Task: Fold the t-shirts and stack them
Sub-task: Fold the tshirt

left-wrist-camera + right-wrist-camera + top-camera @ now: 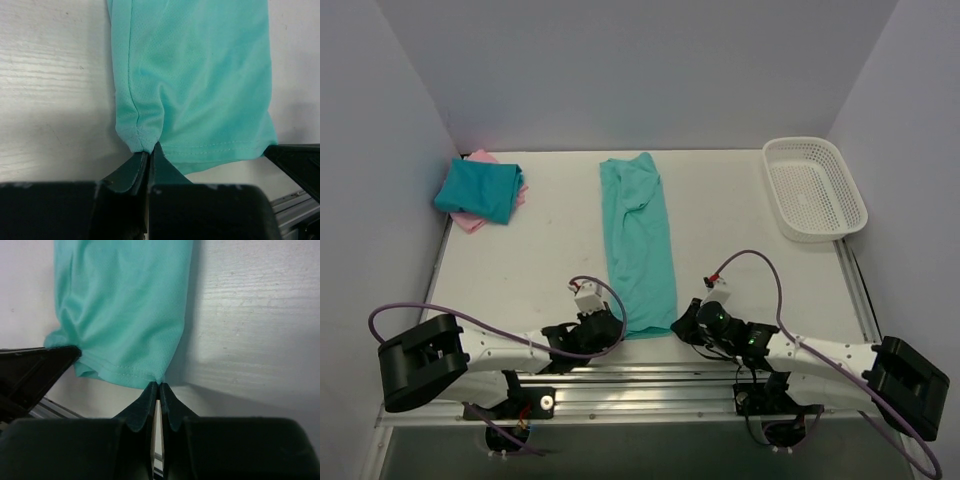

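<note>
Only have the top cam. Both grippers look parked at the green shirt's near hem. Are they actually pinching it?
Observer: The left gripper is shut on the green shirt at the hem's left corner, and a crease runs up from the pinch.
Operator: And the right one?
Observer: The right gripper is shut too, with its tips at the hem's right corner. Only the very corner seems caught, and the cloth beside it looks smooth.

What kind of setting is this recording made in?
Most likely a lab test cell, not a home: a white table boxed in by plain walls, a left arm and right arm bolted to a metal rail at its near edge, and a light teal-green t-shirt laid out flat.
</note>
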{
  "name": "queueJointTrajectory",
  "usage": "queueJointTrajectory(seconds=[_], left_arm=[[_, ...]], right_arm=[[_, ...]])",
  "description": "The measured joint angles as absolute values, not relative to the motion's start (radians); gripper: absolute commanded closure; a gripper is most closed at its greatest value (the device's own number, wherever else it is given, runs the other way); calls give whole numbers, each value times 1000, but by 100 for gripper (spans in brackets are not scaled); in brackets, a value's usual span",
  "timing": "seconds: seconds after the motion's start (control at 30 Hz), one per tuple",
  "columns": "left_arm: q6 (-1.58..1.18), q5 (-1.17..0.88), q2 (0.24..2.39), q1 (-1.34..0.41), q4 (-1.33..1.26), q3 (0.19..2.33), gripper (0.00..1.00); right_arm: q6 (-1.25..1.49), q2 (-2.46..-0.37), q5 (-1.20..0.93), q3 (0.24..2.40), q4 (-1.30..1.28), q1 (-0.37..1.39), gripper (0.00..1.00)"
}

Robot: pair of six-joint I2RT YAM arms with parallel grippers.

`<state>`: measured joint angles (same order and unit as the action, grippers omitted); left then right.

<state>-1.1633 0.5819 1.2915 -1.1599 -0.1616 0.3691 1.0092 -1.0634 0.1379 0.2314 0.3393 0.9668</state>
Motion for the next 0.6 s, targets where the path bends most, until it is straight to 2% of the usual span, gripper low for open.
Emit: queueJointTrajectory(seconds=[0.23,0.4,0.6], left_arm=[[-1188,573,1307,-1277,-146,373,98],[-1239,575,1287,-1380,-45,408,98],[-1270,621,1102,-1404,168,463,98]], right_arm=[[1038,-915,162,203,239,1049,100],[1075,-837,211,215,115,1137,100],[1085,-802,301,327,-38,1159,100]])
